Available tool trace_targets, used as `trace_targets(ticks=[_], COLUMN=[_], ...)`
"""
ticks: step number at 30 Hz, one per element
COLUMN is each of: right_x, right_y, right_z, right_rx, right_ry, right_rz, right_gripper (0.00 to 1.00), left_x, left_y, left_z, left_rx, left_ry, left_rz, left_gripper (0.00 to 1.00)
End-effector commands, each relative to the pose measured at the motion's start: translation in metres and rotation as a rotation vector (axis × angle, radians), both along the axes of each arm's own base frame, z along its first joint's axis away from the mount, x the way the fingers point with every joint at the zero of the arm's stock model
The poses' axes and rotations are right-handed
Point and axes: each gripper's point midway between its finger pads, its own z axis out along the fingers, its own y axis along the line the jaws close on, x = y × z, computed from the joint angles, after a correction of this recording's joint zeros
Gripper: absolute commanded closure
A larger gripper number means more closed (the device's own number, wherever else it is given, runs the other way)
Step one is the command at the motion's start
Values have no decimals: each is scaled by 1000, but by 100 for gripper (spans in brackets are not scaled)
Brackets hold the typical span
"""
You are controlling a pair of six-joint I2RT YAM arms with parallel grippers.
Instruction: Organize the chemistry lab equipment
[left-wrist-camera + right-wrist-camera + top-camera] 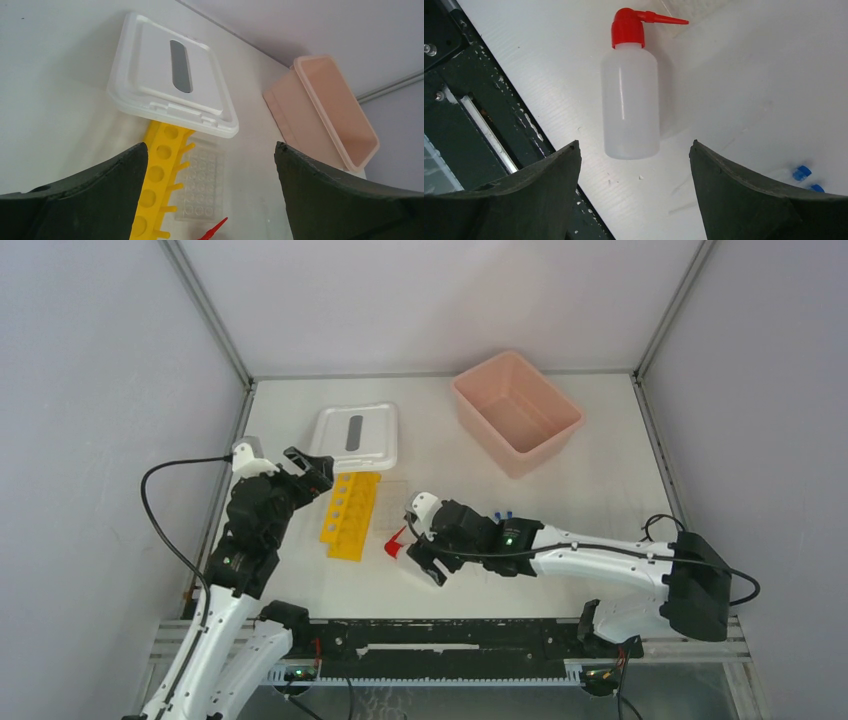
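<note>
Right gripper [634, 147] hangs empty with its jaws spread wide, above the base of the red-nozzled translucent squeeze bottle [630, 100]. The bottle lies flat on its side just beside the near end of the yellow plastic tube rack with round holes [350, 515]. Its long axis runs straight ahead between the two fingers, base nearest them and nozzle aimed sideways toward the clear plate, so the jaws straddle its width. A short advance along that axis and down to the bottle should centre the grasp. Left gripper [210, 147], also spread and empty, sits by the rack's far end, away from the bottle.
</note>
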Motion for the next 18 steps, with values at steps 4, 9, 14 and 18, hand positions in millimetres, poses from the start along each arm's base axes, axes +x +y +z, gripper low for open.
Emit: trace_targets(ticks=[4, 9, 14, 18], right_x=[-4, -2, 3, 8], right_y=[29, 40, 47, 49], right_z=[-1, -18, -32, -38], right_rx=[-10, -48, -70, -75], right_ry=[22, 47, 66, 74], right_rz=[103, 117, 116, 106], right_gripper=[13, 13, 13, 13], left_x=[-6, -10, -12, -14], left_y=[0, 3, 3, 3], left_z=[36, 38, 41, 41], left_rx=[-72, -77, -80, -87], left_ry=[-84, -98, -106, -112], left_rz=[12, 19, 17, 16], left_gripper=[0, 0, 0, 0])
